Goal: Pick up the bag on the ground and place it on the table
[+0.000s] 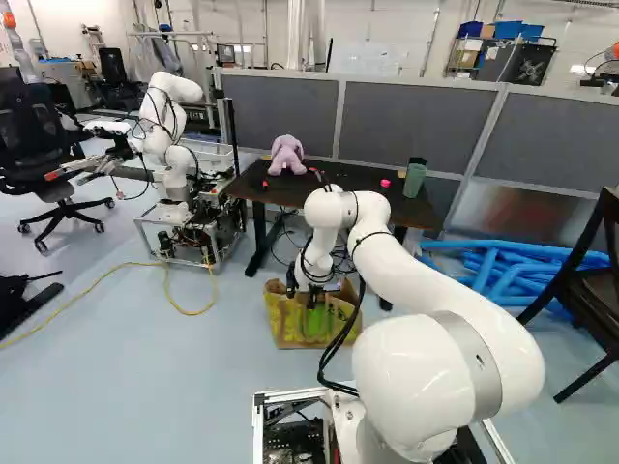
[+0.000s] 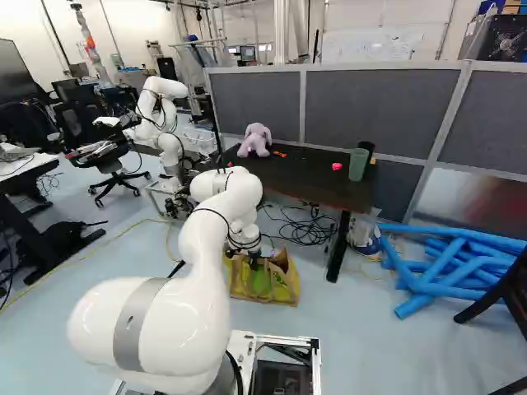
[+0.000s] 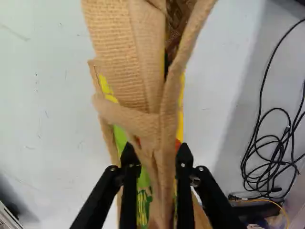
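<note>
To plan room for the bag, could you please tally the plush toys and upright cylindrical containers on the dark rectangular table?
Purple plush toy: 1
Upright cylindrical containers (green one, black one): 2
Total on the dark table: 3

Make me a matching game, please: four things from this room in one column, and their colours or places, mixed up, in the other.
Things:
1. Bag
2. Plush toy
3. Long tubes
4. Cup

Colours and places:
A. Blue, heaped on the floor
B. Plain green, standing near the table's right end in the right base view
C. Tan handles, with yellow and green on the sides
D. Pale purple, sitting on the table

Right pairs: 1-C, 2-D, 3-A, 4-B
</note>
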You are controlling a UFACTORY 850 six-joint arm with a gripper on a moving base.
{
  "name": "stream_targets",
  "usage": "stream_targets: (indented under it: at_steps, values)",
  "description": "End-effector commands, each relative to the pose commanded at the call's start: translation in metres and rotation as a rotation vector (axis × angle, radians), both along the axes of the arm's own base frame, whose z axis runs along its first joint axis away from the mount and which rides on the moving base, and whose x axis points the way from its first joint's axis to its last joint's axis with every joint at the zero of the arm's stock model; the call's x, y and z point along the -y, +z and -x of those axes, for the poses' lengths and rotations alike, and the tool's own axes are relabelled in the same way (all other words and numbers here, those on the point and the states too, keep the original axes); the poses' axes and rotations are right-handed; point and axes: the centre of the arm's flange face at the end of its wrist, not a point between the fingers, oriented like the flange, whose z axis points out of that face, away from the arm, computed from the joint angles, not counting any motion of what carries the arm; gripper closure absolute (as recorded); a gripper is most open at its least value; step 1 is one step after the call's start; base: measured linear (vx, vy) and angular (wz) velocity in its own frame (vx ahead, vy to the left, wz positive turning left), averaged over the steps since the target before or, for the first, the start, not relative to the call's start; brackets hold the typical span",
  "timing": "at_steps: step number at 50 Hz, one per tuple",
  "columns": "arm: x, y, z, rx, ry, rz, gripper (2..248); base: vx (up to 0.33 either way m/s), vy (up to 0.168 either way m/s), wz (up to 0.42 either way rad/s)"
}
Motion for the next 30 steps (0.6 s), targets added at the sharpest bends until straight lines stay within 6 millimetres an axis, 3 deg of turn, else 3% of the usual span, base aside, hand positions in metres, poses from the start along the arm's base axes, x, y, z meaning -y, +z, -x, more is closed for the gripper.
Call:
stream_targets:
  at_steps: [1, 2, 6, 7, 11, 12, 30]
  values:
    - [0.0, 0.0, 0.0, 0.0, 0.0, 0.0, 140, 0.0, 0.0, 0.0]
    - [0.0, 0.0, 0.0, 0.0, 0.0, 0.0, 178, 0.0, 0.0, 0.0]
    - [0.0, 0.0, 0.0, 0.0, 0.0, 0.0, 178, 0.0, 0.0, 0.0]
    - [0.0, 0.0, 0.0, 0.0, 0.0, 0.0, 214, 0.0, 0.0, 0.0]
    - [0.0, 0.0, 0.0, 0.0, 0.0, 0.0, 214, 0.0, 0.0, 0.0]
    - [0.0, 0.0, 0.0, 0.0, 0.0, 0.0, 229, 0.0, 0.0, 0.0]
    - [0.0, 0.019, 0.009, -0.019, 0.0, 0.001, 229, 0.0, 0.0, 0.0]
